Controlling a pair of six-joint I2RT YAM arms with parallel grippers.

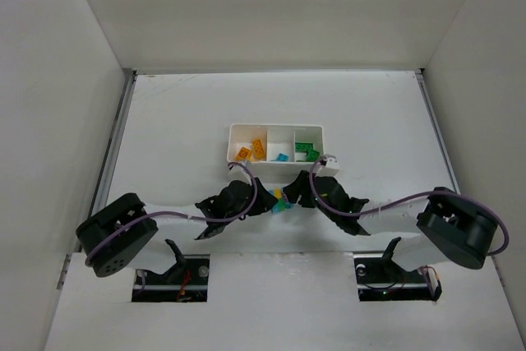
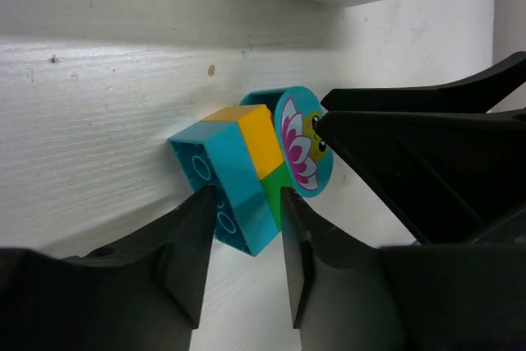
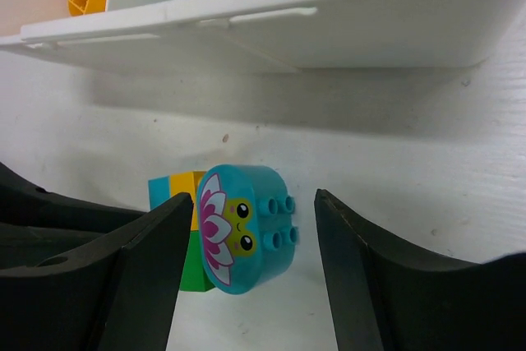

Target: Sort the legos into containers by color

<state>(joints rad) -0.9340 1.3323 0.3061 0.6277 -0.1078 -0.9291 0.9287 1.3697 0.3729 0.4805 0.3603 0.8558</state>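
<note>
White desk (image 1: 181, 121) before the tray (image 1: 233, 131): left claw (image 2: 246, 199) pinches the mixed clump (image 2: 234, 154) steady, while right claw (image 3: 253, 203), jaws apart, straddles its round cyan piece (image 3: 246, 244), probably for pulling it off.

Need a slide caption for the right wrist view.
Right gripper open, a round cyan frog-and-lily lego clipped to yellow, green and cyan bricks between its fingers, near the white tray.
</note>
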